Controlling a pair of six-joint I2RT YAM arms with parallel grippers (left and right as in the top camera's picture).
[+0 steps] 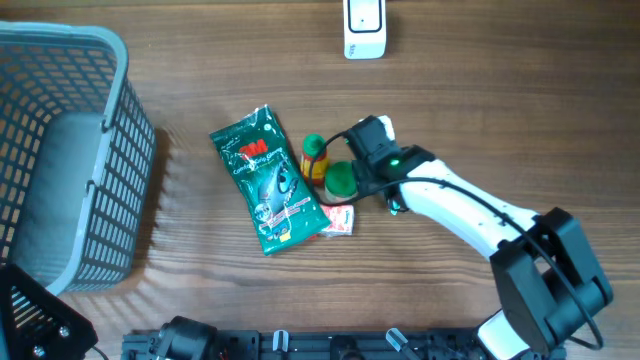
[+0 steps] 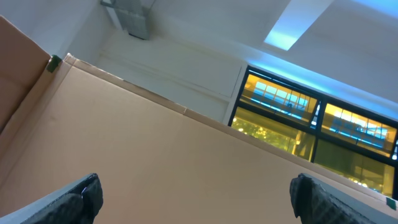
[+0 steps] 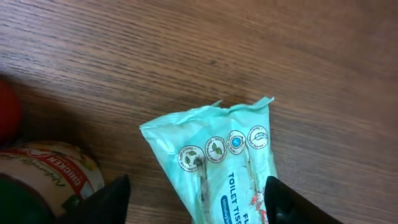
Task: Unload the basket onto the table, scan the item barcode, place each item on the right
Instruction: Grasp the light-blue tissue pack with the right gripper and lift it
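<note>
A mint-green toilet tissue packet point(image 3: 214, 155) lies flat on the wooden table between the fingers of my right gripper point(image 3: 196, 205). The jaws stand apart: the right finger point(image 3: 292, 202) is at the packet's edge, while the left finger point(image 3: 102, 202) is clear of it. No barcode shows on the packet. In the overhead view the right gripper point(image 1: 350, 165) hangs over the cluster of goods at the table's middle and hides the packet. A white scanner point(image 1: 363, 28) stands at the far edge. My left gripper point(image 2: 196, 199) is open and empty, facing a brown board and the ceiling.
A green 3M packet point(image 1: 268, 180) lies left of the right gripper. Beside it are a small bottle point(image 1: 314, 155), a green-lidded jar point(image 1: 340, 178) and a red packet point(image 1: 340, 222). The jar point(image 3: 46, 171) sits close to the left finger. A grey basket point(image 1: 110, 170) fills the left side.
</note>
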